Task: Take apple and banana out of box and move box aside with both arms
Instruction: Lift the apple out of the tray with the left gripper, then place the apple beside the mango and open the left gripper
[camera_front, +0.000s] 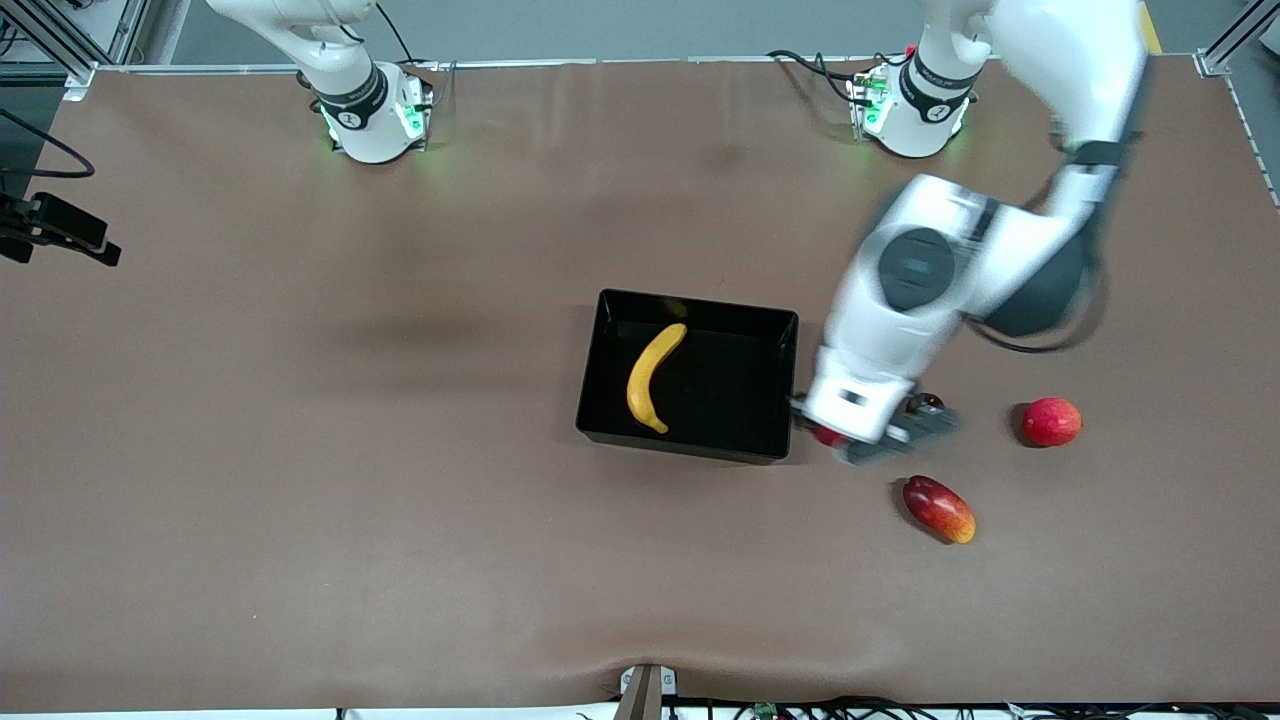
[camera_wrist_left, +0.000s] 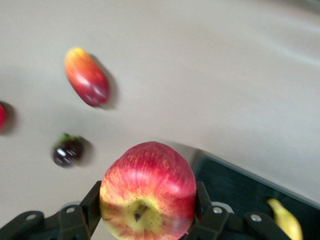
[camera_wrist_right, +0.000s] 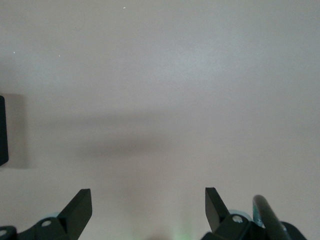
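My left gripper (camera_front: 862, 440) is shut on the red apple with yellow streaks (camera_wrist_left: 148, 192). It holds the apple up over the table, just beside the black tray's (camera_front: 690, 303) wall at the left arm's end. Only a sliver of the apple (camera_front: 826, 435) shows under the hand in the front view. The yellow banana (camera_front: 655, 378) lies in the tray; its tip (camera_wrist_left: 286, 220) and a corner of the tray (camera_wrist_left: 235, 190) also show in the left wrist view. My right gripper (camera_wrist_right: 147, 192) is open and empty over bare table; the front view shows it at the left edge.
An oblong red-to-yellow mango (camera_front: 938, 508) lies nearer the front camera than my left hand. A plain pinkish-red round fruit (camera_front: 1051, 421) sits toward the left arm's end. A small dark fruit (camera_wrist_left: 68, 150) lies beside my left hand.
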